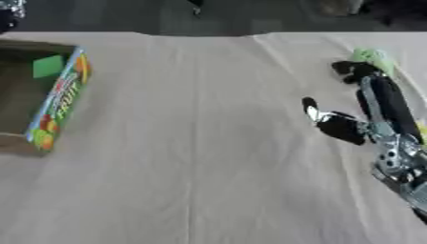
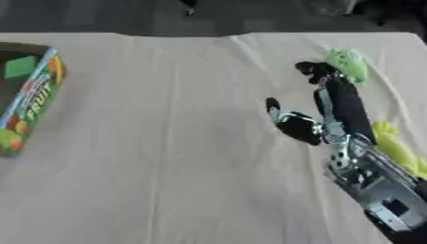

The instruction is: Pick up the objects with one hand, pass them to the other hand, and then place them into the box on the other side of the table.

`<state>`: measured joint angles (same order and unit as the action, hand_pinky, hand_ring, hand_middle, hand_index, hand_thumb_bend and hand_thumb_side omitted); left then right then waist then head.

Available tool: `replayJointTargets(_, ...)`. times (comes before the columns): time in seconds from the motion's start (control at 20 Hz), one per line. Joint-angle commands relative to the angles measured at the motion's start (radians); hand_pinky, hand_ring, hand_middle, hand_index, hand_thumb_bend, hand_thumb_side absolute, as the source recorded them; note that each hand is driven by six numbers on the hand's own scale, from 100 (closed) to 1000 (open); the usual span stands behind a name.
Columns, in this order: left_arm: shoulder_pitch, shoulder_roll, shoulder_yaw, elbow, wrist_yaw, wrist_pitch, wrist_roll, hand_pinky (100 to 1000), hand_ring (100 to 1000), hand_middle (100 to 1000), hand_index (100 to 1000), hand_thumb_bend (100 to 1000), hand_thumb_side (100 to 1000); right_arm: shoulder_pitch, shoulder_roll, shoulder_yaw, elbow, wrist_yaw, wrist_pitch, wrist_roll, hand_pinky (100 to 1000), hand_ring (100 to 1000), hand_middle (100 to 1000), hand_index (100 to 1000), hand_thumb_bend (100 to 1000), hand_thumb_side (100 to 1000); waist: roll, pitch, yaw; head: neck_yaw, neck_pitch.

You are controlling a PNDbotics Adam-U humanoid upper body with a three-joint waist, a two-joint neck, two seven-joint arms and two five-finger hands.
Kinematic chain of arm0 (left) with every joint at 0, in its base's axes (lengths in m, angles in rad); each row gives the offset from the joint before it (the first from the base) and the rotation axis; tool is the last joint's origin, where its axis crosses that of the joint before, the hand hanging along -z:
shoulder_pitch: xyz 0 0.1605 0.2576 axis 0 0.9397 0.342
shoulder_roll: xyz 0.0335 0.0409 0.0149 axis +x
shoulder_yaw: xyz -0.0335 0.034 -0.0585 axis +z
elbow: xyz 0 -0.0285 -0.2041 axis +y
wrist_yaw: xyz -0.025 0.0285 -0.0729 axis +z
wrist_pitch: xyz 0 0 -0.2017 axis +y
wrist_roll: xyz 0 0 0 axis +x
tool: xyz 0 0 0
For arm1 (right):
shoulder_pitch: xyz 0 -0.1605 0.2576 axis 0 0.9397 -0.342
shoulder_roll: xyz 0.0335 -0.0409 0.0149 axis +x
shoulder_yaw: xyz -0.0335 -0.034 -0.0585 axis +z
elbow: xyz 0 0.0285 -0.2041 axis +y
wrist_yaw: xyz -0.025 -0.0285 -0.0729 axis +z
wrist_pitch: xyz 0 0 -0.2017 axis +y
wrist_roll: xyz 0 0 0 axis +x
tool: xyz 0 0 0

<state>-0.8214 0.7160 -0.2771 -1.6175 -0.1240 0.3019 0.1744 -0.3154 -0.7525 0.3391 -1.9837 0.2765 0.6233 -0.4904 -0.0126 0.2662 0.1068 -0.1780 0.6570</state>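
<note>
One hand is in view, your right hand (image 2: 330,102), fingers spread wide open above the table near the light green object (image 2: 349,63) at the table's right, well apart from the box (image 1: 52,95) at the left edge.

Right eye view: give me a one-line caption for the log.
Right hand reaches over the table to a light green object, a yellow object beside its arm, the box at far left.

Cloth-covered table (image 1: 208,157): box (image 1: 50,100) far left; green object (image 2: 348,63), yellow object (image 2: 399,150) right
</note>
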Motion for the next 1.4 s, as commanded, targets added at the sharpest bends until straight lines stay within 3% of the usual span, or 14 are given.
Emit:
replayJointTargets(0.05, 0.008, -0.001, 0.013, -0.068, 0.058, -0.003, 0.02, 693, 776, 774, 749, 100, 514, 0.0, -0.038, -0.033, -0.016, -0.008, 0.116, -0.126, 841, 772, 758, 829, 400, 279, -0.003, -0.018, -0.005, -0.042, -0.012)
replayJointTargets(0.4, 0.087, -0.07, 0.045, -0.111, 0.128, -0.01, 0.072, 685, 771, 773, 743, 100, 619, 0.053, -0.055, -0.083, -0.016, -0.049, 0.141, -0.169, 843, 779, 766, 830, 399, 282, -0.016, -0.012, -0.018, -0.093, -0.029)
replayJointTargets(0.65, 0.14, -0.125, 0.081, -0.131, 0.174, -0.04, 0.136, 675, 763, 761, 731, 100, 685, 0.096, -0.064, -0.12, -0.016, -0.091, 0.171, -0.217, 845, 783, 770, 831, 396, 282, -0.021, -0.009, -0.02, -0.104, -0.03)
replayJointTargets(0.85, 0.172, -0.152, 0.093, -0.139, 0.201, -0.057, 0.176, 675, 761, 758, 728, 100, 688, 0.108, -0.089, -0.145, -0.016, -0.133, 0.213, -0.233, 851, 797, 782, 837, 407, 279, -0.023, -0.008, -0.021, -0.106, -0.033)
replayJointTargets(1.0, 0.184, -0.154, 0.095, -0.137, 0.2, -0.064, 0.188, 675, 762, 757, 728, 100, 688, 0.09, -0.128, -0.159, -0.016, -0.17, 0.272, -0.207, 855, 807, 789, 838, 435, 249, -0.022, -0.012, -0.024, -0.111, -0.029)
replayJointTargets(1.2, 0.196, -0.15, 0.101, -0.123, 0.199, -0.067, 0.202, 676, 762, 756, 728, 100, 690, 0.054, -0.184, -0.182, -0.016, -0.211, 0.283, -0.139, 866, 827, 809, 841, 487, 251, -0.018, -0.018, -0.025, -0.121, -0.022)
replayJointTargets(1.4, 0.2, -0.148, 0.104, -0.115, 0.2, -0.072, 0.21, 676, 762, 756, 728, 100, 690, 0.041, -0.206, -0.207, -0.016, -0.192, 0.284, -0.066, 866, 827, 809, 841, 487, 251, -0.016, -0.019, -0.026, -0.125, -0.019)
